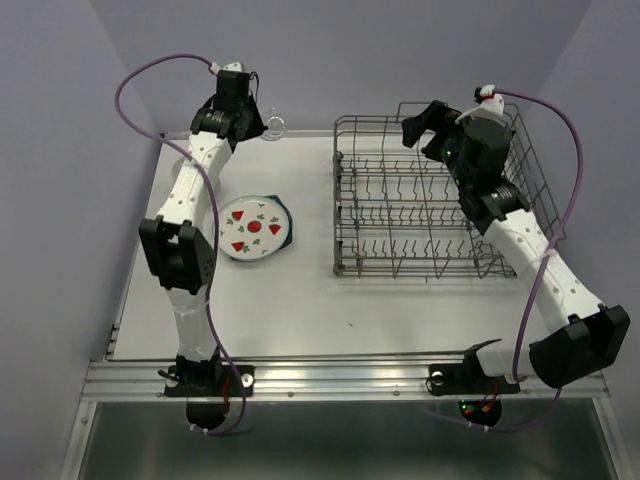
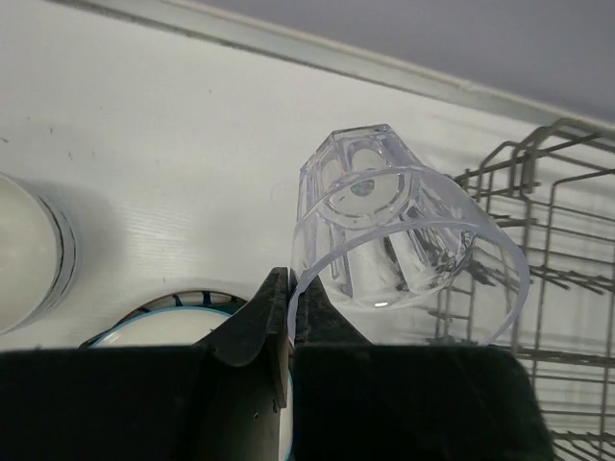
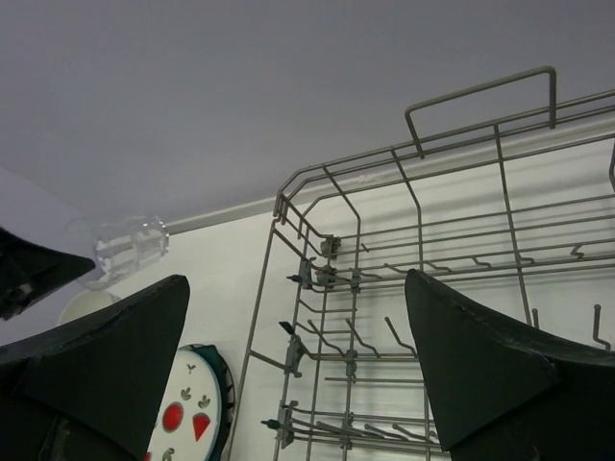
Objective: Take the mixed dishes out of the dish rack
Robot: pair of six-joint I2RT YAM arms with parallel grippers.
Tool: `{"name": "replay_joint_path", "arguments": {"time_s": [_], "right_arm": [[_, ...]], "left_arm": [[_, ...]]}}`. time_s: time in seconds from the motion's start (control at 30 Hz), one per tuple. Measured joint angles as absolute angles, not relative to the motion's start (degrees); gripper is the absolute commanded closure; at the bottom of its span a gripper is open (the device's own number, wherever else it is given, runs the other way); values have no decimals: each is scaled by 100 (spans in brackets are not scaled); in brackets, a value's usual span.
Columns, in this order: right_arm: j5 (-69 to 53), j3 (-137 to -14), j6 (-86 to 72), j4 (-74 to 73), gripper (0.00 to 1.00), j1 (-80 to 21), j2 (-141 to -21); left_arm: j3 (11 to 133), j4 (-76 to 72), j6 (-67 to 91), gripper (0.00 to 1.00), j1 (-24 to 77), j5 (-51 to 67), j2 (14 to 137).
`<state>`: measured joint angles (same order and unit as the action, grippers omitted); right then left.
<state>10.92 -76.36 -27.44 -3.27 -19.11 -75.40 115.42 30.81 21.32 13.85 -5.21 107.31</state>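
My left gripper (image 2: 291,312) is clenched on the tumbler (image 2: 394,240) by its rim. The tumbler tilts away from me, base leading toward the table (image 2: 144,163) at its far edge, perhaps not yet touching. Beyond, my right gripper (image 1: 428,128) hangs spread wide over the rack (image 1: 338,190).

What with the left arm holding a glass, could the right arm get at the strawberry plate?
Probably, at a stretch: the open right gripper hangs over the rack, and the plate lies uncovered beyond its left side.
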Motion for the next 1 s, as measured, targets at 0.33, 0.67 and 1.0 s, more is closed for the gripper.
{"name": "replay_joint_path", "arguments": {"time_s": [0.33, 0.67, 1.0], "right_arm": [[1236, -7830, -2421, -543, 0, -1911, -7741], [1275, -7830, -2180, -659, 0, -1911, -8123], [1376, -7830, -2025, -663, 0, -1911, -8128]], "left_arm": [[13061, 4414, 1903, 100, 1149, -169, 12864], [13631, 4683, 1824, 100, 1074, -401, 13399], [13662, 4838, 1833, 100, 856, -458, 13703]]}}
